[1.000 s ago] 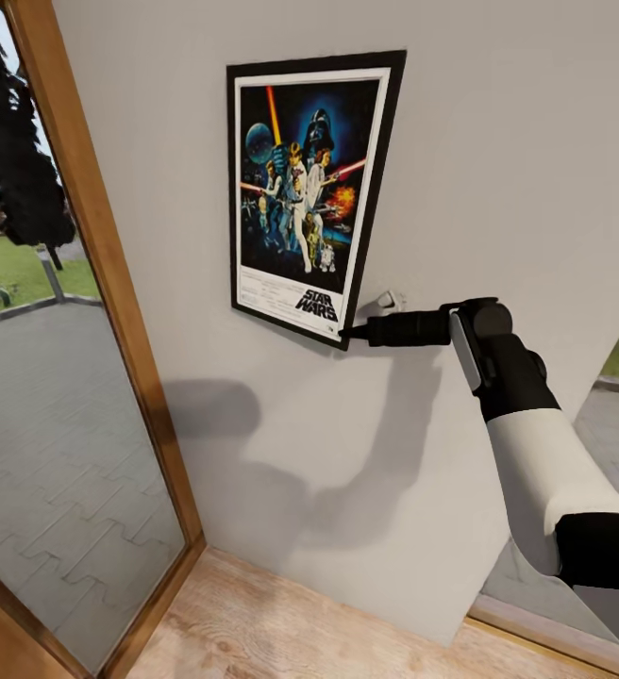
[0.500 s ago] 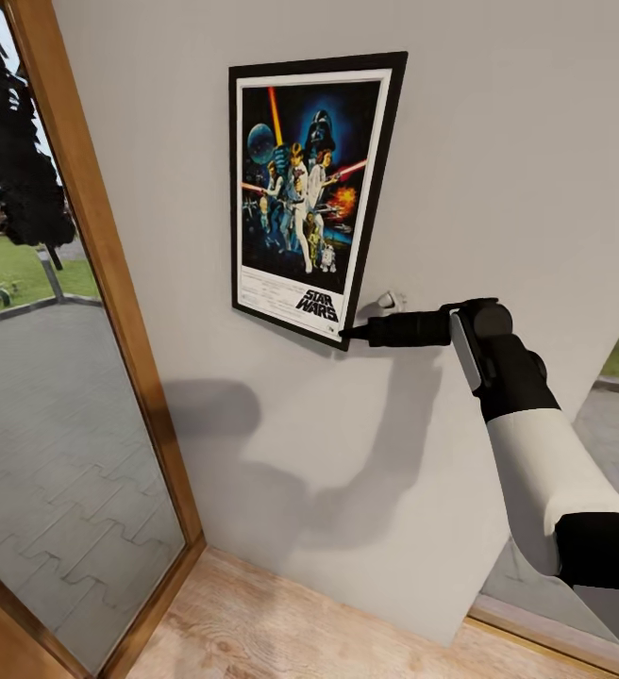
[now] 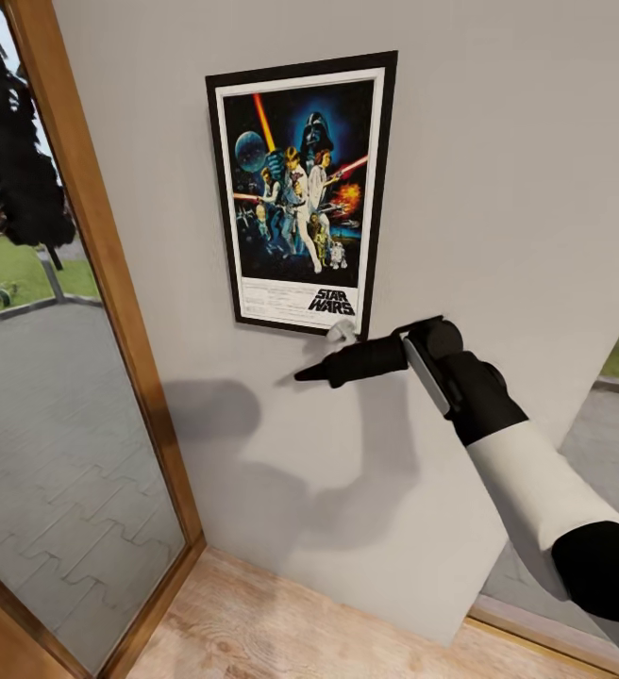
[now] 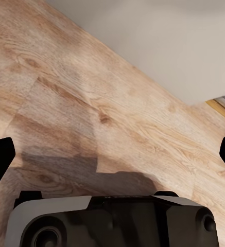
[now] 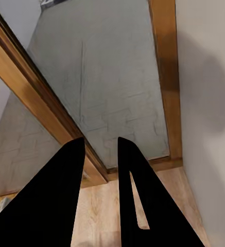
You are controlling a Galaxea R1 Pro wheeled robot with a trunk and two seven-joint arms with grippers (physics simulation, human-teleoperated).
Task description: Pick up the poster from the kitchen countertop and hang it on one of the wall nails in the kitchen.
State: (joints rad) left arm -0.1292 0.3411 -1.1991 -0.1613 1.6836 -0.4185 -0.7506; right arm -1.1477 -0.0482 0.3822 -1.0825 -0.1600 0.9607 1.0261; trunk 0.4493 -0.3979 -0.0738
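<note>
The tall Star Wars poster with a black frame and white border is hanging flat on the grey wall. Just below its bottom edge, the black right gripper is pointing left, holding nothing, its 2 fingers slightly spread.

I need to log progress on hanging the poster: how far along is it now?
Done: the poster hangs upright on the wall, off the countertop. In hand: nothing; the right pincer sits just below the frame, its jaws apart and empty. Left: only to pull the arm away; the nail itself is hidden.
</note>
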